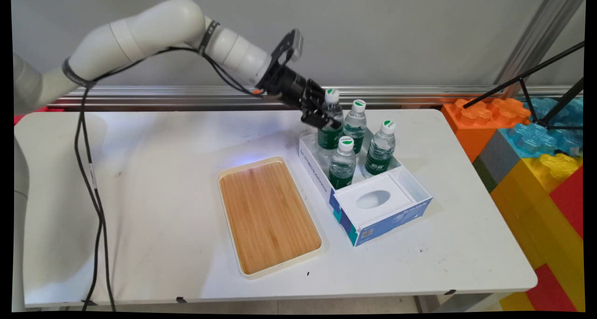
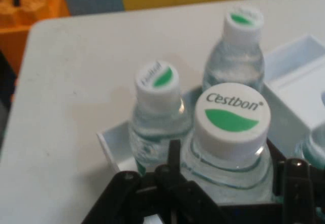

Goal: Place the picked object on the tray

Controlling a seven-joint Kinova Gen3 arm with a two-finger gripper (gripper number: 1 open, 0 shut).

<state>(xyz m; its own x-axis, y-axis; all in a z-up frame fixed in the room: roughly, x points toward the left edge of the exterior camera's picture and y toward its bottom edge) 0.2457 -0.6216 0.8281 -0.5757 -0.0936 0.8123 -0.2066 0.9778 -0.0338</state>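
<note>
Gripper (image 1: 322, 116) straddles the far-left Cestbon water bottle (image 1: 330, 123), upright in the white box (image 1: 322, 181) beside three others; whether its fingers clamp it, I cannot tell.

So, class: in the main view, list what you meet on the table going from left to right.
Wooden tray → white box holding four water bottles, with the gripper at the far-left one.
</note>
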